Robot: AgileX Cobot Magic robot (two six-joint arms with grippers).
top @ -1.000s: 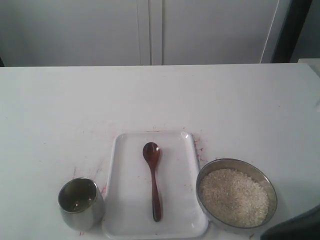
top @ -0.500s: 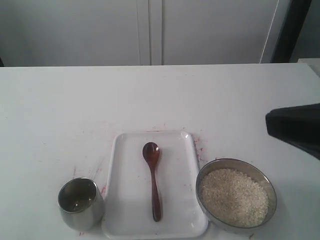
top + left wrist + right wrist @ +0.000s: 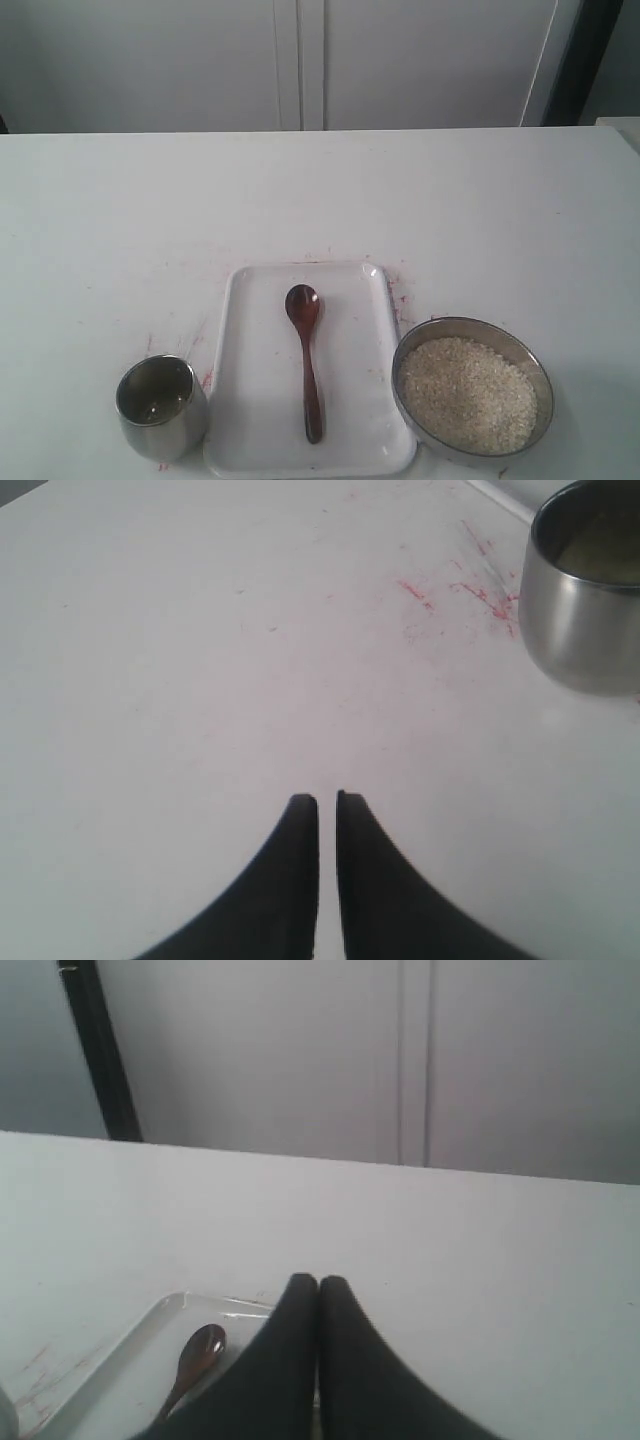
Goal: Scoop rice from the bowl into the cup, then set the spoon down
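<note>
The dark wooden spoon (image 3: 305, 358) lies lengthwise on the white tray (image 3: 245, 400), oval end toward the far side. The metal bowl (image 3: 472, 326) of off-white rice (image 3: 466, 393) sits right of the tray. The steel cup (image 3: 160, 405) stands left of it. Neither arm shows in the exterior view. My left gripper (image 3: 327, 800) is open, holding nothing, over bare table with the cup (image 3: 585, 600) off to one side. My right gripper (image 3: 319, 1282) is shut and empty, above the table, with the spoon (image 3: 195, 1355) and the tray's corner (image 3: 150, 1320) beside it.
Reddish scuff marks (image 3: 398, 292) streak the white table around the tray. White cabinet doors (image 3: 300, 60) stand behind the table's far edge, and a dark vertical post (image 3: 585, 60) rises at the back right.
A dark arm showed at the lower right a second ago, then higher at the right edge; now it is gone from the exterior view. Spoon, bowl and cup have not moved.
</note>
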